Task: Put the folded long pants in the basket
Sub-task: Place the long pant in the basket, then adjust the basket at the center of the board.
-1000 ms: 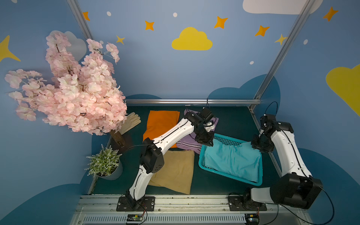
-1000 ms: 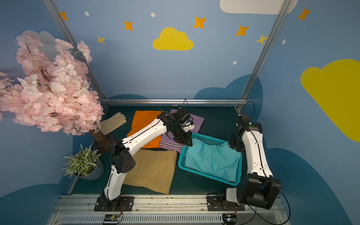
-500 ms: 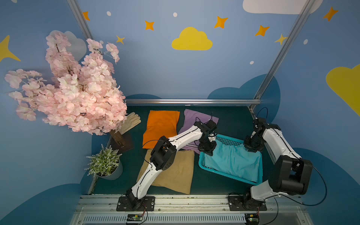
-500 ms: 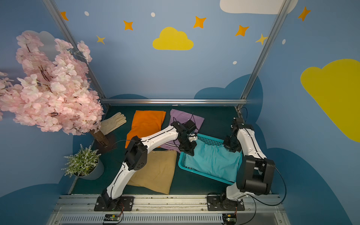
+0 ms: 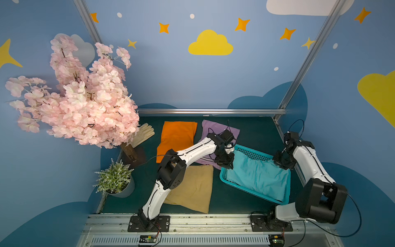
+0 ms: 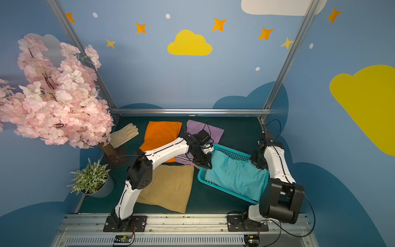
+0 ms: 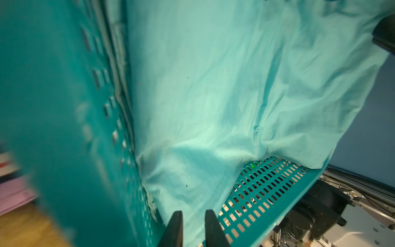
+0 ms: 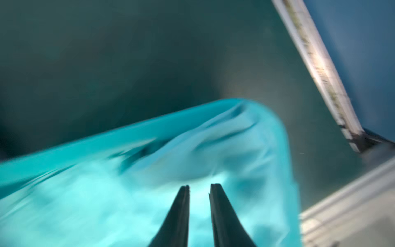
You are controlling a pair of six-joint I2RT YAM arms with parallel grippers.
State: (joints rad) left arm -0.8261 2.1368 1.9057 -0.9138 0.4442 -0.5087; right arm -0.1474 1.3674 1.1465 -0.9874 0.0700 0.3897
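Top views: basket (image 5: 253, 154) on table (image 5: 256, 128), right side; turquoise pants (image 5: 258, 174) inside, filling it. Left of basket, flat on table: tan pants (image 5: 192, 190) nearest, orange pants (image 5: 177, 136) and lilac pants (image 5: 213, 128) farther back. Over basket's left corner, left gripper (image 7: 193, 211), fingers slightly parted, clamping nothing. Above cloth, right gripper (image 8: 200, 185), fingers narrowly apart, view blurred.

Bare mat (image 5: 256, 132) lies open behind the basket (image 5: 254, 154) and between it and the khaki pants (image 5: 192, 192). Turquoise pants (image 5: 258, 175) fill the basket save its far floor strip. The left arm (image 5: 196, 149) bridges the lilac pants (image 5: 215, 126), and the tree (image 5: 85, 107) overhangs the glove (image 5: 145, 132).
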